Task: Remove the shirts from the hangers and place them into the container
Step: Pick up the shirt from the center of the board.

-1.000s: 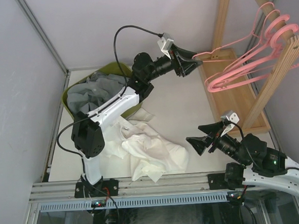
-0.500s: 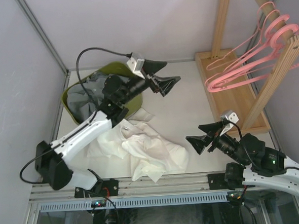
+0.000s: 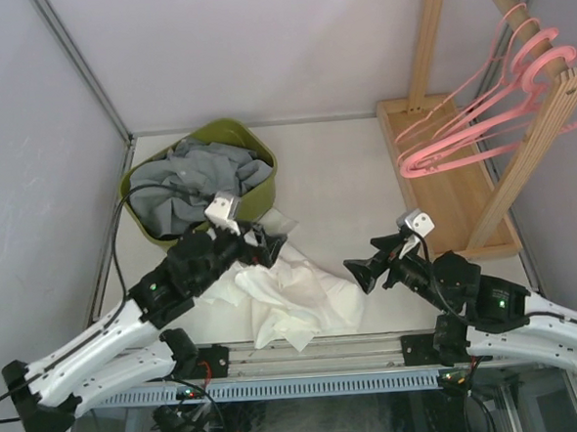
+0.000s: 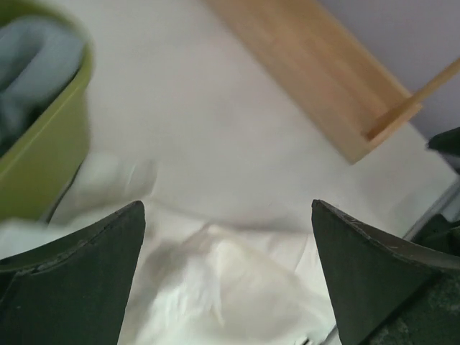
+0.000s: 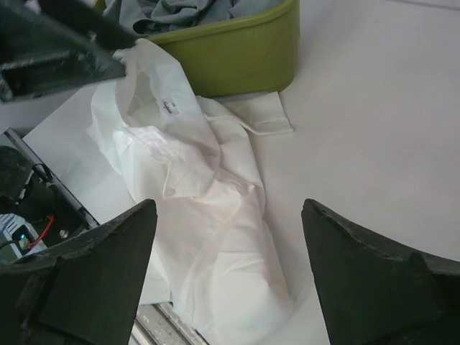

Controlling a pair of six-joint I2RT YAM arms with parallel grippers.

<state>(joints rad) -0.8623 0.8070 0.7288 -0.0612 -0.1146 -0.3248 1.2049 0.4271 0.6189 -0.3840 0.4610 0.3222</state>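
Observation:
A crumpled white shirt (image 3: 294,299) lies on the table in front of the olive-green container (image 3: 234,133), one sleeve end resting against the tub's wall. A grey shirt (image 3: 193,178) fills the container. My left gripper (image 3: 270,242) hovers open over the white shirt's upper edge, next to the tub; nothing is between its fingers (image 4: 226,208). My right gripper (image 3: 356,274) is open too, just right of the white shirt (image 5: 208,208) and pointed at it, holding nothing (image 5: 228,208). Several pink hangers (image 3: 460,132) hang bare on the pole at the far right.
The light wooden rack's base (image 3: 443,177) and slanted posts fill the right back corner. A metal rail (image 3: 307,357) runs along the near table edge. The left arm's fingers (image 5: 57,50) cross the top left of the right wrist view, over the tub (image 5: 237,43).
My left arm has swung from the hangers at the rack back and down to the white shirt beside the tub, its jaws opening wide. My right gripper has shifted slightly left.

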